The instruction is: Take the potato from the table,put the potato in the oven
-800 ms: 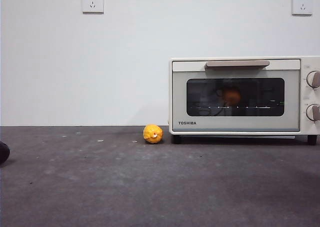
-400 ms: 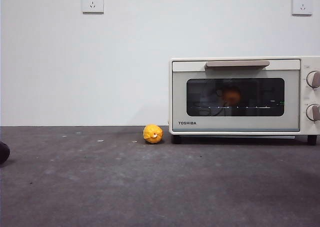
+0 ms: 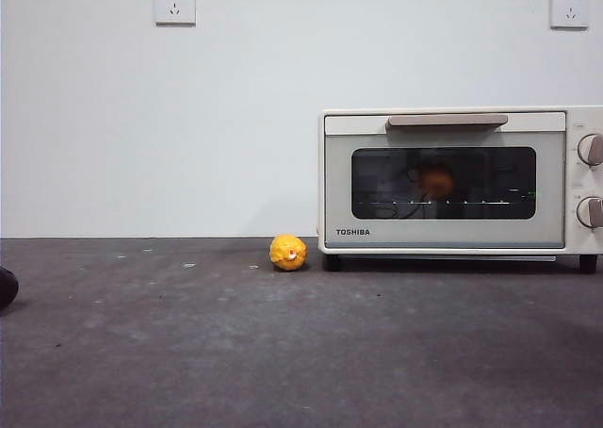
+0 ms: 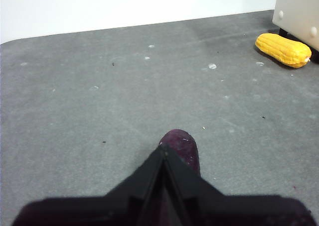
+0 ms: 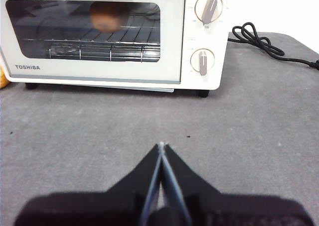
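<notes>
Above table (image 5: 259, 136), right end effector (image 5: 161, 145) closed, empty.

Even, soft light is falling from above, leaving the white wall (image 3: 236, 117) bright and flat. The oven (image 3: 452, 178) is casting a faint shadow under its base on the table (image 3: 283, 353). Its dark glass is dimming the potato (image 5: 107, 14) to a hazy blur. Both wrist views are rendering their own jaws as soft, featureless black.

Low front camera and right wrist camera both face the oven (image 3: 452, 183)
</notes>
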